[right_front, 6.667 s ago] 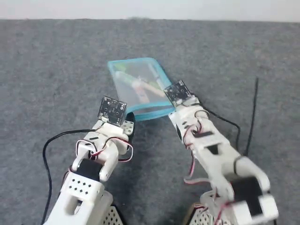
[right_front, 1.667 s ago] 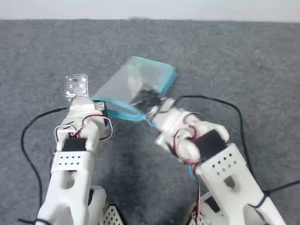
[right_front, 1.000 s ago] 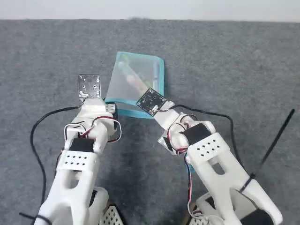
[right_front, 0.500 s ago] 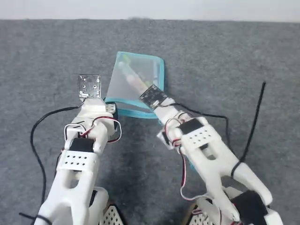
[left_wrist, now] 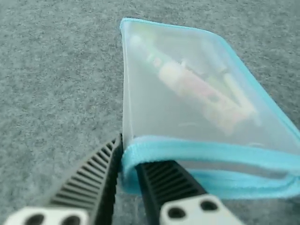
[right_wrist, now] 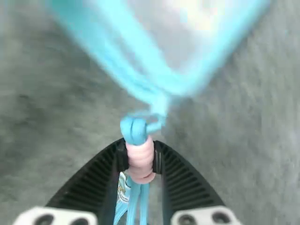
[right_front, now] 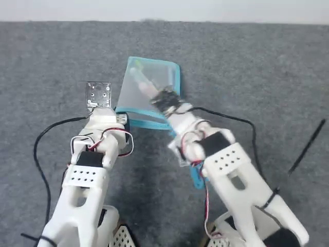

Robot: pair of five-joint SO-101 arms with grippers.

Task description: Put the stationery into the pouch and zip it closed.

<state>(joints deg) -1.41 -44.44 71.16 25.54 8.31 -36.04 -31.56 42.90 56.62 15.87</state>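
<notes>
Two robot arms work a clear, blue-trimmed pouch held up at its near edge over the grey table, near its middle and just ahead of both arms. The left gripper has its ribbed black fingers pinching the pouch's near corner at the blue band, one finger on each side of the fabric. The right gripper meets the pouch at the other end of that same near edge, where its fingers clamp a pink bead strung on a blue cord. The cord is knotted just above the bead and runs up to the pouch's blue trim. A loose tail of it hangs below the right arm. The stationery, pens or markers seen through the plastic, lies inside the pouch. Whether the zip is fully shut cannot be told.
</notes>
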